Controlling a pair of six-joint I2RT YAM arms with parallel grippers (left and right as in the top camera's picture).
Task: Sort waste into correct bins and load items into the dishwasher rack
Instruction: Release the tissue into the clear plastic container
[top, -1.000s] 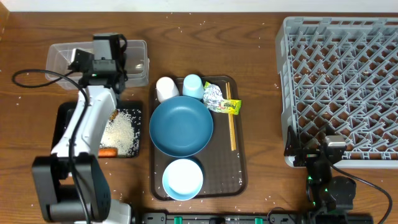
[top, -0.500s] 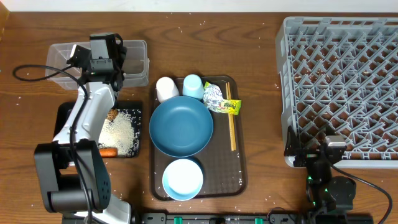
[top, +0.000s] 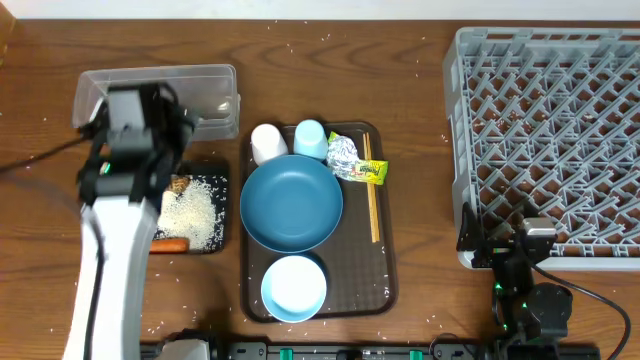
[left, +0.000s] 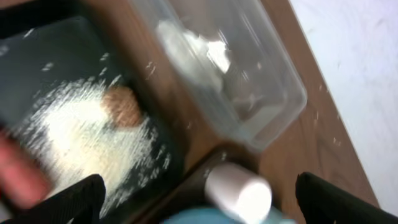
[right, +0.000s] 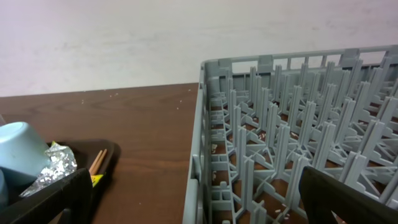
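My left gripper is blurred with motion between the clear tub and the black tray. It is open and empty. A crumpled white tissue lies in the tub. On the black tray are rice, a brown lump and a carrot. The brown serving tray holds a white cup, light-blue cup, foil ball, yellow-green packet, chopsticks, dark-blue dish and white bowl. My right gripper stands open beside the grey rack.
Rice grains are scattered over the wooden table and on the rack's floor. The brown serving tray sits between the black tray and the rack. The right arm's base is at the front right edge.
My left gripper has opened over the clear tub, then swung back toward the black tray. The right arm has not moved.
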